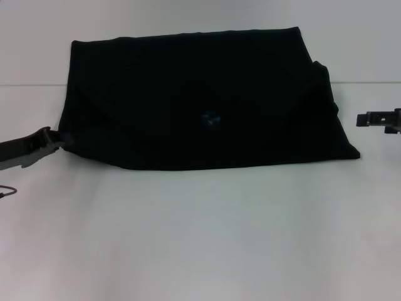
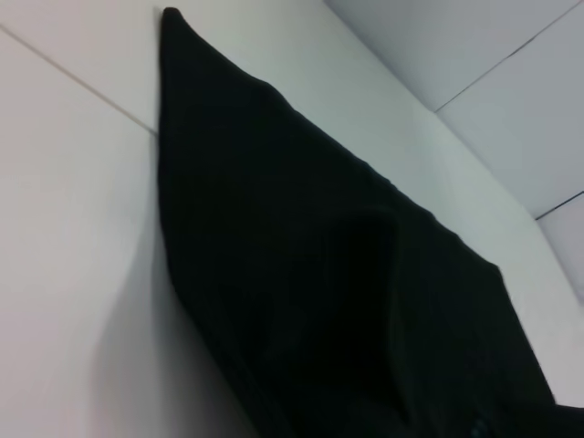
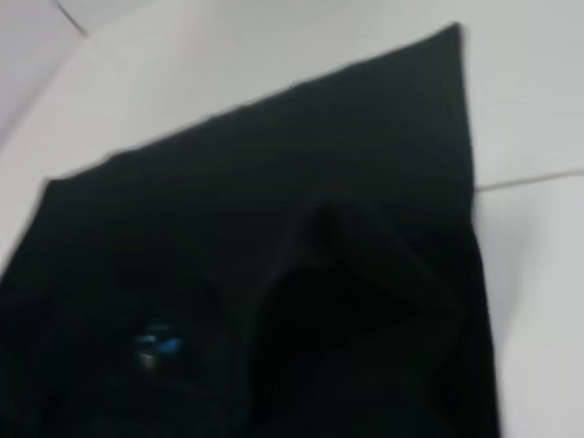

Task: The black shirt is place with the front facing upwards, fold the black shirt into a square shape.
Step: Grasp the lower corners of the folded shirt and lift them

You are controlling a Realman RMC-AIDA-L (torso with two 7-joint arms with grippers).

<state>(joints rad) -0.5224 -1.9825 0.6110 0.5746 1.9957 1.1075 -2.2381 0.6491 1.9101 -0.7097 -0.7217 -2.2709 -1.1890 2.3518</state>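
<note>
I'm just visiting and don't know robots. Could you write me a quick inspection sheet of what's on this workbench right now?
Surface: white table, with a thin seam line running across it behind the shirt.
Job's things: black shirt lies flat, already folded into a wide block; a small blue print shows near its middle.
Clutter: nothing seen.
Grippers: left gripper sits low at the shirt's left edge, at its corner; right gripper hangs clear of the shirt's right side, not touching it.
Cables: a thin wire loop at the table's left edge.
Surroundings: nothing seen beyond the table.
</note>
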